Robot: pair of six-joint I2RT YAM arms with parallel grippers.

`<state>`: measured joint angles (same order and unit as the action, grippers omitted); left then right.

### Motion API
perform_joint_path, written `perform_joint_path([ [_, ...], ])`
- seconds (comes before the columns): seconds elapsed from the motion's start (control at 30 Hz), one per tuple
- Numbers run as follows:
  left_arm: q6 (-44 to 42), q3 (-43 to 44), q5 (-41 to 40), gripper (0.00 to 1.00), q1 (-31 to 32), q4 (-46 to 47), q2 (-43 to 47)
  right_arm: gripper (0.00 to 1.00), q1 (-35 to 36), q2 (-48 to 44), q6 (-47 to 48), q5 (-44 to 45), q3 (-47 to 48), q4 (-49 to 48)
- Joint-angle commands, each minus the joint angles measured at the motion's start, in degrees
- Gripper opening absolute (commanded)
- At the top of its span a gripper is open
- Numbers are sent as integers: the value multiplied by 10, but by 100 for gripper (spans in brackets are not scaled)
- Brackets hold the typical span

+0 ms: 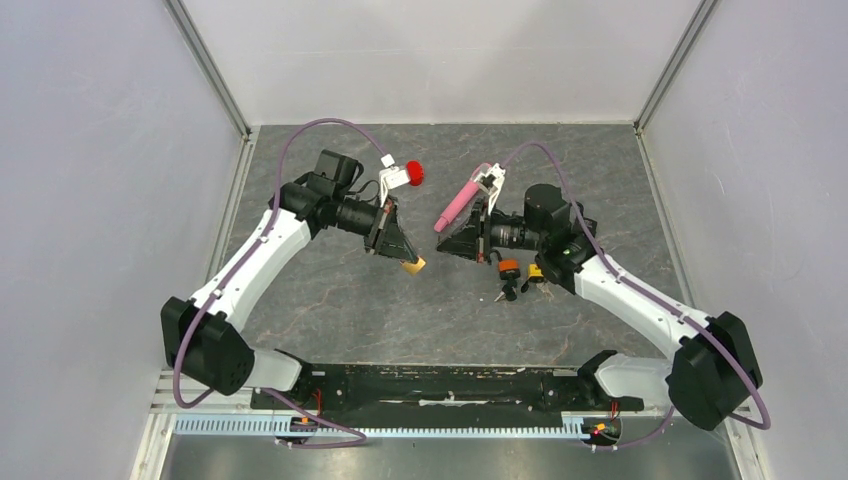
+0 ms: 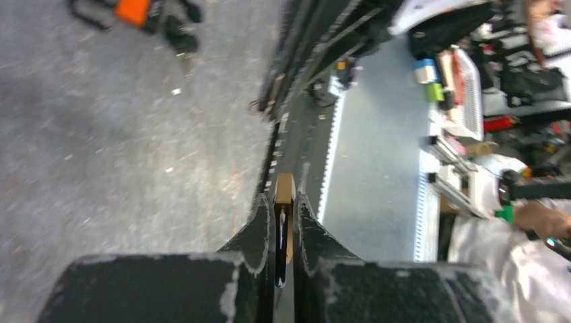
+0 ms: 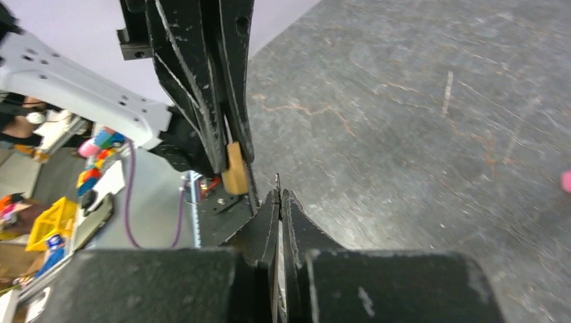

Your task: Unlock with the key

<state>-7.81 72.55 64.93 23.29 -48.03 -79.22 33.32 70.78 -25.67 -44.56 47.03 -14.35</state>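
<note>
Brass lock (image 2: 285, 187) mostly hidden inside the left pincer (image 2: 284, 205); blurred orange item (image 2: 133, 9) cut off by the top edge.

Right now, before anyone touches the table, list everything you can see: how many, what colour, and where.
padlock: one, brass-coloured, clamped between the left fingers
thin metal piece: one, pinched in the right fingers beside the padlock; perhaps a key
orange-capped thing: one, orange and black, on the table under the right arm
yellow-capped thing: one, yellow and black, just right of the orange one
table: one, dark grey, veined
red knob: one, on the table behind the left gripper
pink stick: one, on the table behind the right gripper
left fingers: two, black, closed
right fingers: two, black, closed
</note>
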Motion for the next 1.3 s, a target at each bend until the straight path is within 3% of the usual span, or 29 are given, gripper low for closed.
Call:
perform_joint_path([
  [0.0, 9, 23, -181, 2, 3, -14, -20, 0, -1, -29, 121, 90, 6, 127],
  [0.17, 18, 9, -382, 5, 54, 45, -64, 0, -1, -56, 158, 168, -29, 175],
  [0.5, -24, -14, -571, 9, 121, 205, -184, 0, -1, -66, 175, 187, -47, 181],
  [0.77, -52, -36, -553, 14, 134, 261, -248, 0, -1, -77, 179, 184, -59, 181],
  [1.1, -58, -36, -591, 44, 147, 231, -248, 0, -1, -72, 178, 180, -62, 177],
  [1.27, -14, -49, -591, 55, 148, 243, -179, 0, -1, -87, 186, 178, -62, 178],
])
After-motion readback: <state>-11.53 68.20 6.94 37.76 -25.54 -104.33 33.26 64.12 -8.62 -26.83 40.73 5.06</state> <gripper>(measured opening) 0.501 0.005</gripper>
